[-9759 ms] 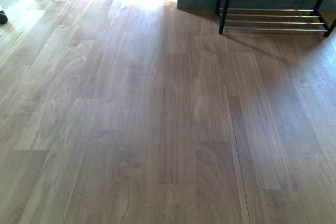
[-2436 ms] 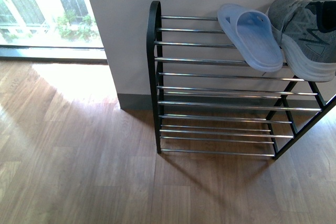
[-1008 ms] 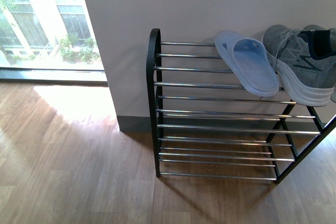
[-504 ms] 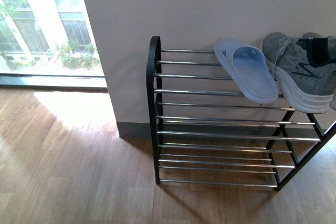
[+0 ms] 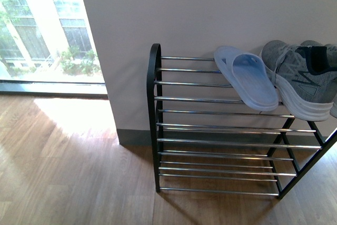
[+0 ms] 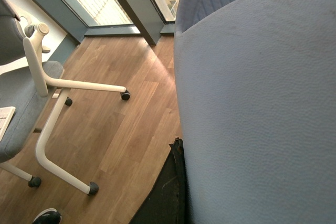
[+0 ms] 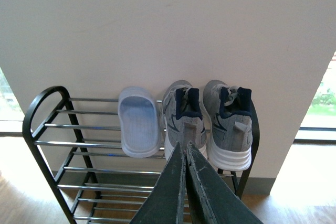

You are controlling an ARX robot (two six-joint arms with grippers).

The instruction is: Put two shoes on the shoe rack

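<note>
right claw [image 7: 185, 153]: the two dark fingers lie pressed together with nothing between them, pointed toward the shoe rack [image 7: 47, 145] from a position apart from it. left claw: only a dark edge [image 6: 169, 192] shows beside a pale blue slide [image 6: 252, 108] that fills the left wrist view at close range; whether it grips the slide cannot be told. front view: shoe rack [image 5: 154, 114] stands against the wall, at 3 o'clock from the window [image 5: 42, 30]. top tier holds a second slide [image 5: 247, 77] and, at its 3 o'clock, a grey sneaker [image 5: 300, 77]. right wrist view: slide [image 7: 138, 121], first sneaker [image 7: 182, 119], second sneaker [image 7: 229, 121] side by side. an office chair [image 6: 31, 98] stands on the wood floor [image 6: 121, 124].
</note>
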